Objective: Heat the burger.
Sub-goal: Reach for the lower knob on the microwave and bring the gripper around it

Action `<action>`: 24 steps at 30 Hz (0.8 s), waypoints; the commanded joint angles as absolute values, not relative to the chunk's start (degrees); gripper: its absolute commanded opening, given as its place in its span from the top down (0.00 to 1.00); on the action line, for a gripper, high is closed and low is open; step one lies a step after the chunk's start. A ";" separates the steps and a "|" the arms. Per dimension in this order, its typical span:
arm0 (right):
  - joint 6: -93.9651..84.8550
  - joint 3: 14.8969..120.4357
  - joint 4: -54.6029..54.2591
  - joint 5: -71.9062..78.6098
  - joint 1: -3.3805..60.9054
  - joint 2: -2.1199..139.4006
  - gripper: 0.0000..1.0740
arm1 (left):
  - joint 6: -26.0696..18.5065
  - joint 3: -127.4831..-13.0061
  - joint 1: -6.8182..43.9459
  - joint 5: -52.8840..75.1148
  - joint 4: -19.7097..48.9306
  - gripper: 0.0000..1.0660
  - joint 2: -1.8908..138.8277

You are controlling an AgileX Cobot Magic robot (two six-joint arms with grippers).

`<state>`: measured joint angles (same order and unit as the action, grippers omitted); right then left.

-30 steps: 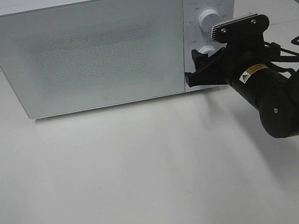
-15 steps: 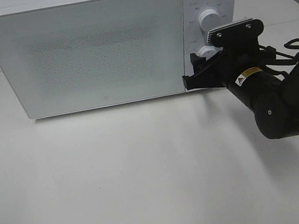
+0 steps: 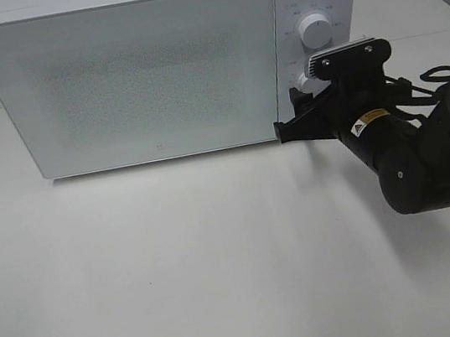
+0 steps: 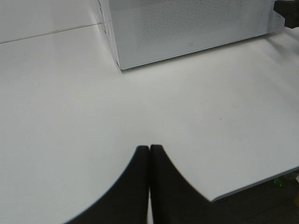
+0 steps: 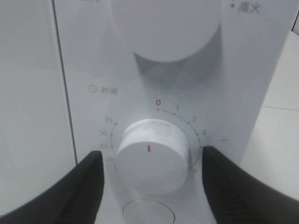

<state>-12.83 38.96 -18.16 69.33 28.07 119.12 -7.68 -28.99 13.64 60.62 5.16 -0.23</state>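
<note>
The burger is out of view. A white microwave [image 3: 143,70] stands at the back of the table with its door closed. My right gripper [image 3: 295,112] is at the control panel, open, with a finger [image 5: 88,186] on each side of the lower timer knob [image 5: 152,161] and a small gap to it. The knob's red mark points at 0. My left gripper [image 4: 149,151] is shut, empty, and hovers over bare table in front of the microwave [image 4: 187,23].
A second, larger knob [image 3: 315,32] sits above the timer knob. A round button [image 5: 148,212] lies below it. The white table [image 3: 181,268] ends close behind my left gripper at an edge [image 4: 252,189].
My right arm has dropped slightly and pushed in toward the panel. Its fingers have narrowed around the timer knob. The microwave has not moved.
</note>
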 commanded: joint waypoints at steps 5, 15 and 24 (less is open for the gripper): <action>-12.72 39.53 -17.99 77.01 27.96 118.77 0.46 | -7.51 -28.76 13.46 59.70 5.33 1.00 -1.43; -12.72 39.53 -18.05 79.81 27.96 118.66 0.71 | -7.45 -28.76 13.46 59.70 5.33 1.00 -1.43; -12.26 39.53 -17.99 79.81 27.96 118.66 1.00 | -7.45 -28.76 13.46 59.70 5.33 1.00 -1.43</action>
